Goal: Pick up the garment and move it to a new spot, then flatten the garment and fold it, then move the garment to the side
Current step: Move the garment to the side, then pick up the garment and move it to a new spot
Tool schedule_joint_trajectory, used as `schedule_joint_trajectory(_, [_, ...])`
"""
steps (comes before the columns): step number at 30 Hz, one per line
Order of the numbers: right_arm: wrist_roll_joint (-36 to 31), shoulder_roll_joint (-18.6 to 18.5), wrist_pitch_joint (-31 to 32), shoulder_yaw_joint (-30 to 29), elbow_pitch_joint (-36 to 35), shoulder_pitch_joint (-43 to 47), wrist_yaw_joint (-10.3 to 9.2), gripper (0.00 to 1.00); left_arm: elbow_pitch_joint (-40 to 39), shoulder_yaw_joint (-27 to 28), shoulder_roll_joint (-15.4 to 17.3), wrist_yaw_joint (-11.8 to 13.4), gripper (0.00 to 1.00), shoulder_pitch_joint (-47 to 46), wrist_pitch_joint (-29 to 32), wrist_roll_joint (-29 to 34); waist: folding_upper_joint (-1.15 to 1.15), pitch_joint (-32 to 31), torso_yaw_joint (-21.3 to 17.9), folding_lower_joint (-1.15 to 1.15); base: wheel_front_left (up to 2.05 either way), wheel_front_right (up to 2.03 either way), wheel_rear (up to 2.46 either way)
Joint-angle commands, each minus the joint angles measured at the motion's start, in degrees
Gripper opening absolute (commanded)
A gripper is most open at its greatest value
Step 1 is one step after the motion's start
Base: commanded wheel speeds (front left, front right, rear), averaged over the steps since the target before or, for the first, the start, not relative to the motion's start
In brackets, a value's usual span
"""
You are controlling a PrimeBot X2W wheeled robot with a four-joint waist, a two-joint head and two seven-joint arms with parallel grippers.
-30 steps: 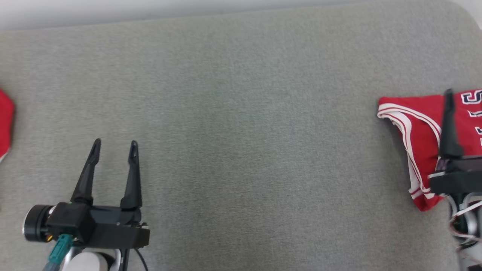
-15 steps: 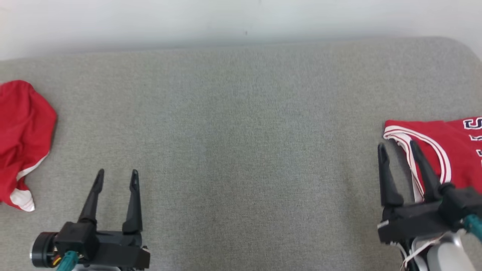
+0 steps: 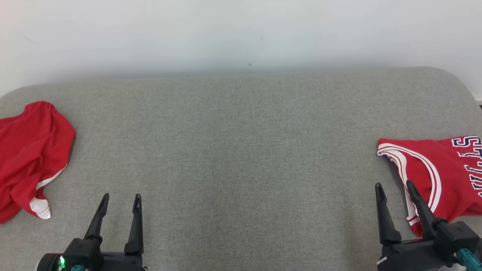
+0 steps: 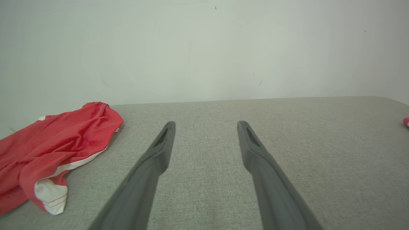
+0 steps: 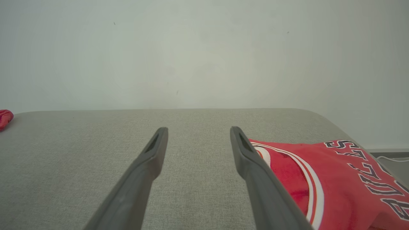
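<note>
both grippers are released and nothing is held: the left gripper [image 3: 122, 196] and the right gripper [image 3: 393, 184] are seen at the near edge of the grey woven-fabric pad [image 3: 241, 150], fingers spread and pointed toward the far edge and the pale wall [image 3: 241, 34]. two pieces of clothing are carried by the pad. a crumpled red garment [image 3: 34, 150] of shiny cloth with white trim is bunched at the left edge, partly cut off by the head view. a folded red jersey [image 3: 448, 177] with white-striped armholes and dark lettering is laid flat at the right edge.

the folded red jersey is judged to be already set aside, so the crumpled red garment is taken as what is left to be picked up. it is placed ahead and to the left of the left gripper — clearly the nearer arm, the right one being well apart across the pad. its long axis is run roughly from far edge to near edge, with a white-trimmed corner at the near end, closest to the left fingers. only bare pad is seen between gripper and cloth.

the right gripper's outer finger is overlapped with the jersey's near corner in the head view — whether it is touched cannot be told.
</note>
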Motion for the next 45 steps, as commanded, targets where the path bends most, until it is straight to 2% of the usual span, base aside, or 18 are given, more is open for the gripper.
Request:
schedule_joint_trajectory(1, [-0.6, 0.4, 0.5, -0.8, -1.0, 1.6, -0.08, 1.00, 0.5, 0.0, 0.5, 0.2, 1.00, 1.4, -0.1, -0.1, 0.01, -1.5, 0.1, 0.01, 0.00, 0.00, 0.00])
schedule_joint_trajectory(15, [-1.5, 1.7, 3.4, -3.6, -5.7, 6.1, -0.08, 1.00, 0.8, -0.8, 1.0, 0.1, 1.00, 3.3, 0.5, -1.0, 0.01, -4.2, -0.1, 0.01, 0.00, 0.00, 0.00])
schedule_joint_trajectory(33, [-0.3, 1.6, 3.2, -3.1, -5.2, 5.8, -0.08, 1.00, 0.8, -1.3, 1.5, 0.5, 1.00, 2.4, 0.8, -1.7, 0.01, -3.8, 0.4, 0.01, 0.00, 0.00, 0.00])
schedule_joint_trajectory(38, [-0.2, 1.3, 3.6, -2.6, -5.4, 5.9, -0.07, 1.00, 0.7, -1.2, 1.3, 0.9, 1.00, 1.8, 0.6, -2.0, 0.01, -3.7, 2.1, 0.01, 0.00, 0.00, 0.00])
schedule_joint_trajectory(45, [0.0, 0.3, 4.3, 0.3, -6.0, 4.6, -0.07, 1.00, 0.3, 0.5, 1.1, 2.0, 1.00, 1.7, 0.2, -3.3, 0.01, -3.6, 8.4, 0.01, 0.00, 0.00, 0.00])
